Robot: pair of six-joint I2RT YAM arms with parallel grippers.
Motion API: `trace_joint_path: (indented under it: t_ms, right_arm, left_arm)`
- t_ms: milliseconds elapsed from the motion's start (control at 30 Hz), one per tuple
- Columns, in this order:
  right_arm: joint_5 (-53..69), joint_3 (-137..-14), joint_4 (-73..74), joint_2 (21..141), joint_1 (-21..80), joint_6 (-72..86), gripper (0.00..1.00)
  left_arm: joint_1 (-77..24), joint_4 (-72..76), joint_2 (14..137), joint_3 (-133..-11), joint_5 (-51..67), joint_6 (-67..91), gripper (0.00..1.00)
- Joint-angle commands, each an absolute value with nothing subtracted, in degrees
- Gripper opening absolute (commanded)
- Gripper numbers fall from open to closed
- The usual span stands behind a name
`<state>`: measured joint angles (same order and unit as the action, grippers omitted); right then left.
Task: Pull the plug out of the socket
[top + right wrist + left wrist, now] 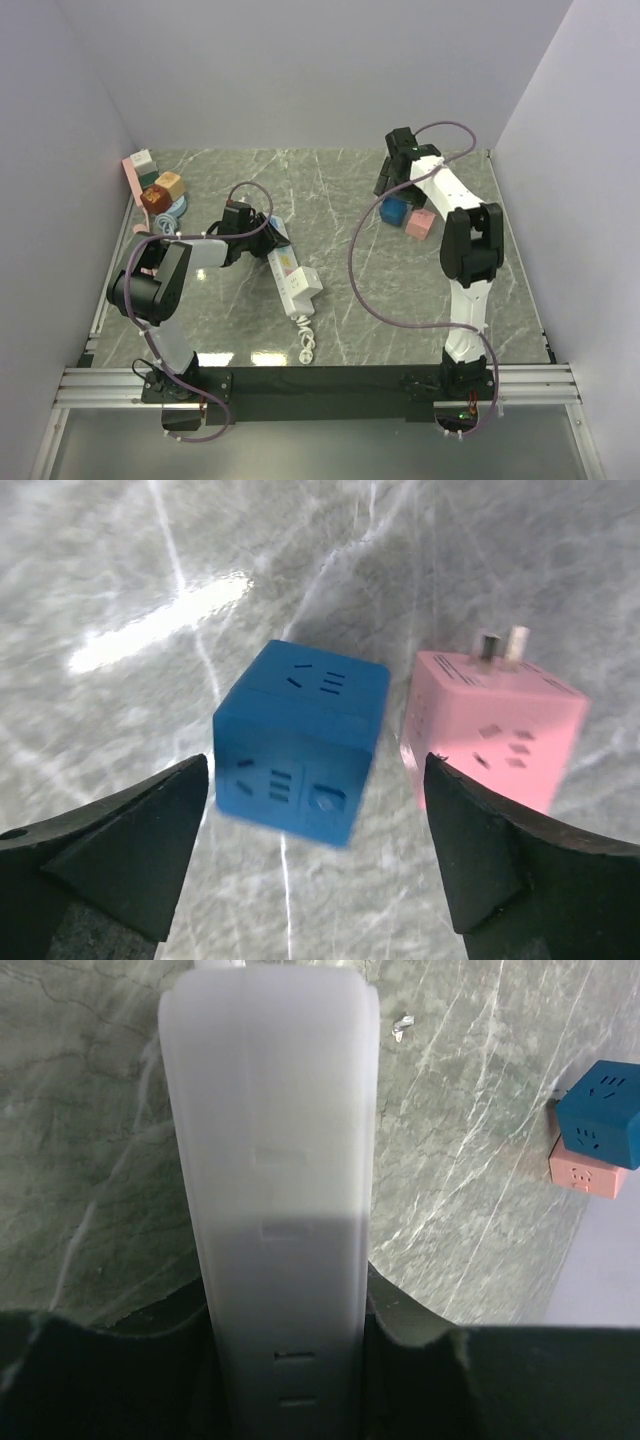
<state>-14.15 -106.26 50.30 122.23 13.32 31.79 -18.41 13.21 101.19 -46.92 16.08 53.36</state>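
Note:
The long white power strip (288, 268) lies slanted left of the table's middle, with pastel panels on top and a bundled white cord (305, 342) at its near end. A white block (309, 283) stands on its near part, which may be the plug. My left gripper (255, 228) is shut on the strip's far end. In the left wrist view the white strip (268, 1160) fills the gap between the jaws. My right gripper (390, 182) is open and empty, and it hovers over a blue socket cube (300, 742) with a pink cube (495, 728) beside it.
The blue cube (394, 211) and pink cube (420, 223) sit at the back right; both show in the left wrist view, blue cube (600, 1110) and pink cube (585, 1172). The pink cube has metal prongs (500, 645). A pile of coloured blocks (155, 185) lies back left.

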Motion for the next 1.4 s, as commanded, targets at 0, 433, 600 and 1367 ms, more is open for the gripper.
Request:
trace_joint_path:
  t_ms: [0, 433, 600, 1367]
  right_arm:
    - [-15.3, -104.95, 50.19, 113.3, 13.09, 31.03, 0.95]
    - [33.81, -69.7, 21.37, 90.52, 26.52, 24.96, 0.98]
    - [36.65, -67.94, 16.18, 93.51, 33.04, 25.83, 0.98]
    - [39.82, -69.87, 16.25, 104.85, 43.15, 24.96, 0.35]
  left_arm:
    - [-18.37, 14.68, 98.35, -48.96, 15.73, 52.03, 0.01]
    - [-18.28, 15.73, 100.37, -50.27, 17.23, 52.73, 0.01]
    - [-18.28, 15.82, 100.37, -50.62, 17.58, 53.0, 0.01]
    - [-17.67, 15.47, 99.32, -50.71, 17.4, 53.26, 0.01]
